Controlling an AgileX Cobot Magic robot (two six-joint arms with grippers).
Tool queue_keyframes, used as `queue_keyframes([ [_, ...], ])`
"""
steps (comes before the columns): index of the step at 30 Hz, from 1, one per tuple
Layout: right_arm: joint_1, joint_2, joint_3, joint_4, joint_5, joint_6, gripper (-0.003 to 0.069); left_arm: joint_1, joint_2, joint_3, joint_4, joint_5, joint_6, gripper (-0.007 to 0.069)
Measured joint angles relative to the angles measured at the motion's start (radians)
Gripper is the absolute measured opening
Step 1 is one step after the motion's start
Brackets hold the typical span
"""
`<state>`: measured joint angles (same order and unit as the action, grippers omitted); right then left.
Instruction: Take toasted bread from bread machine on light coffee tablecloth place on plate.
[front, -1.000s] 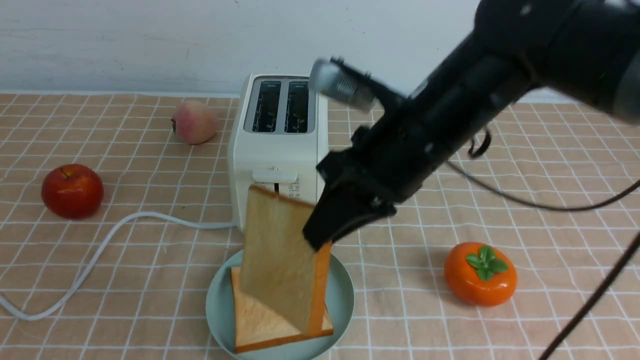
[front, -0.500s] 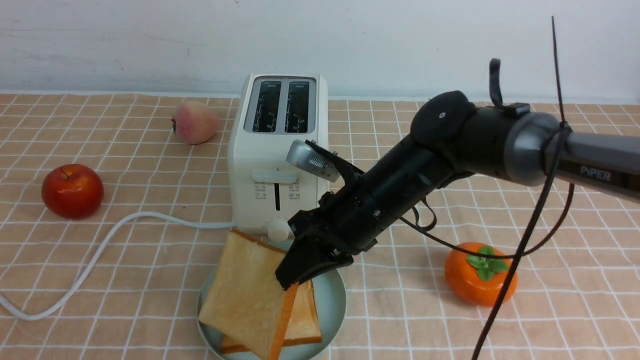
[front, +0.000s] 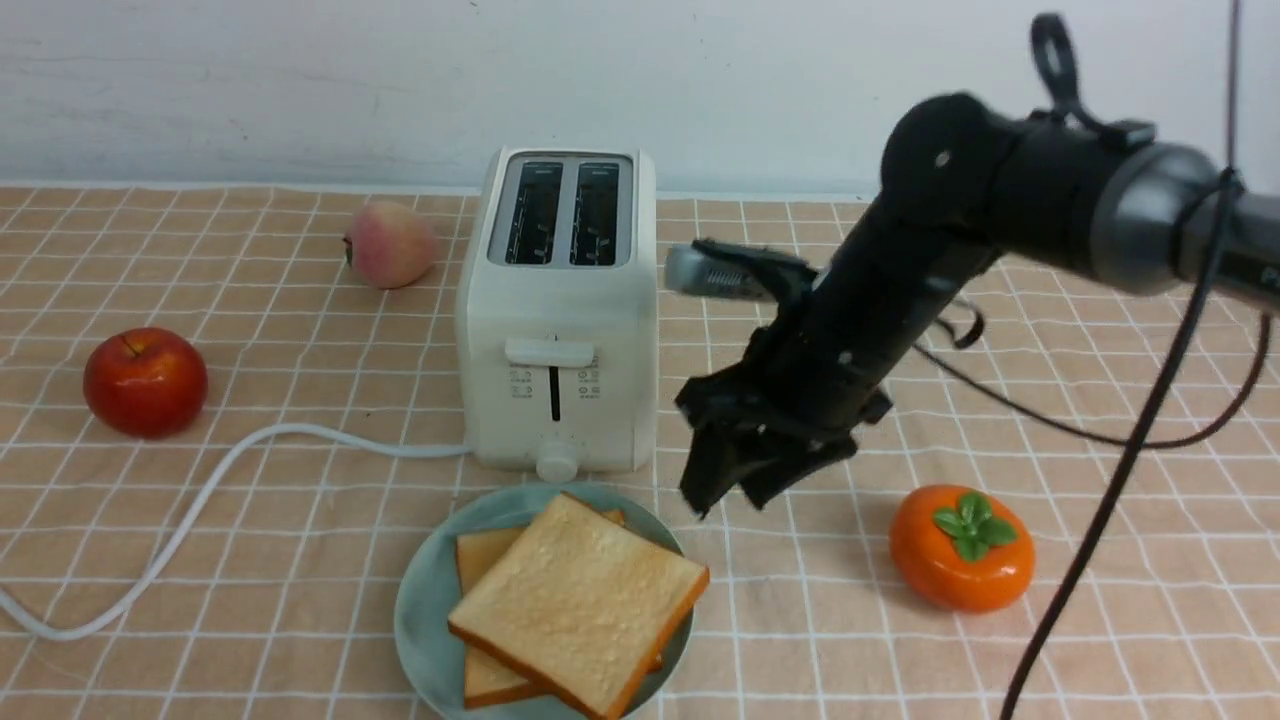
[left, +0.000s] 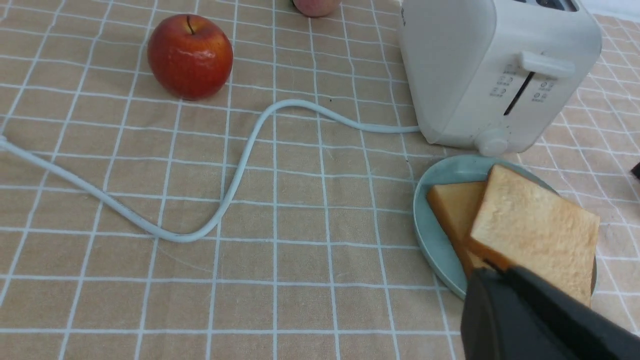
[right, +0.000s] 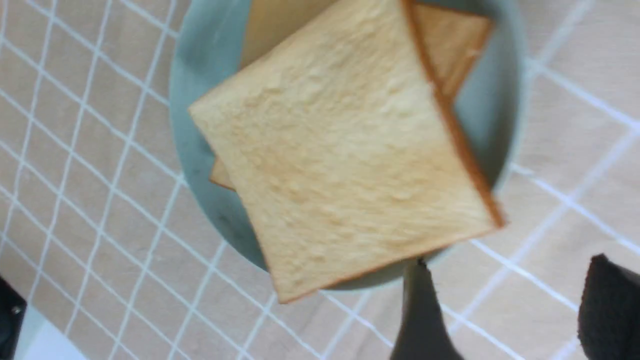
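Front view: on your checked cloth (front: 300, 560) the toaster (front: 556, 330) stands upright. Just in front of it, the plate (front: 425, 610) carries both slices, the top slice (front: 580, 600) lying crooked across the lower slice (front: 480, 555). Your right gripper (front: 735, 495) hangs above the cloth beside the plate, jaws apart, clear of the bread. Your left gripper (left: 492, 280) is closed, raised well above the cloth.

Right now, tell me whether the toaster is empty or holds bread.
Empty. Front view shows only dark wire guides in both slots of the toaster; the two bread slices lie stacked on the plate.
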<state>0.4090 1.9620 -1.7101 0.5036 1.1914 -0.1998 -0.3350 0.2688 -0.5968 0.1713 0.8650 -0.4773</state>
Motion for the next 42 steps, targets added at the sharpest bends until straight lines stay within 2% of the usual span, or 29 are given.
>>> queue_keyframes([
  [2, -0.025, -0.043, -0.042, -0.050, 0.016, 0.038, 0.0416, 0.000, 0.000, 0.003, 0.008, -0.016, 0.000, -0.0014],
  [5, -0.052, -0.123, -0.072, -0.099, 0.027, 0.065, 0.0367, 0.000, 0.000, 0.018, 0.013, -0.044, 0.000, -0.0014],
  [7, -0.065, -0.225, -0.073, -0.128, 0.039, 0.094, 0.0255, 0.000, 0.000, 0.034, 0.013, -0.081, 0.000, -0.0014],
  [8, -0.065, -0.225, -0.073, -0.131, 0.039, 0.097, 0.0255, 0.000, 0.000, 0.035, 0.013, -0.084, 0.000, -0.0014],
  [10, -0.067, -0.377, -0.050, -0.149, 0.041, 0.155, 0.0096, 0.000, 0.000, 0.055, 0.013, -0.120, 0.000, -0.0014],
  [11, -0.067, -0.429, -0.037, -0.150, 0.043, 0.166, 0.0052, 0.000, 0.000, 0.063, 0.013, -0.129, 0.000, -0.0014],
  [14, -0.066, -0.596, 0.024, -0.159, 0.048, 0.174, -0.0011, 0.000, 0.000, 0.087, 0.013, -0.156, 0.000, -0.0014],
  [17, -0.065, -0.831, 0.171, -0.248, 0.008, 0.181, -0.0016, 0.000, 0.000, 0.120, -0.001, -0.211, -0.001, -0.0014],
  [23, -0.065, -1.346, 0.698, -0.481, -0.446, 0.316, -0.0008, 0.000, 0.000, 0.179, -0.067, -0.378, -0.001, -0.0014],
  [25, -0.065, -1.435, 0.804, -0.522, -0.542, 0.330, -0.0008, 0.000, 0.000, 0.190, -0.072, -0.414, -0.001, -0.0014],
  [26, -0.065, -1.556, 0.956, -0.561, -0.662, 0.355, -0.0008, 0.000, 0.000, 0.205, -0.073, -0.466, -0.001, -0.0014],
  [29, -0.065, -1.680, 1.108, -0.572, -0.775, 0.405, -0.0006, 0.000, 0.000, 0.229, -0.070, -0.537, -0.001, -0.0014],
  [36, -0.065, -1.887, 1.321, -0.638, -0.977, 0.450, 0.0000, 0.000, 0.001, 0.241, -0.071, -0.586, -0.001, -0.0014],
  [42, -0.065, -1.913, 1.364, -0.669, -1.005, 0.452, 0.0003, 0.000, 0.001, 0.241, -0.071, -0.591, -0.001, -0.0014],
])
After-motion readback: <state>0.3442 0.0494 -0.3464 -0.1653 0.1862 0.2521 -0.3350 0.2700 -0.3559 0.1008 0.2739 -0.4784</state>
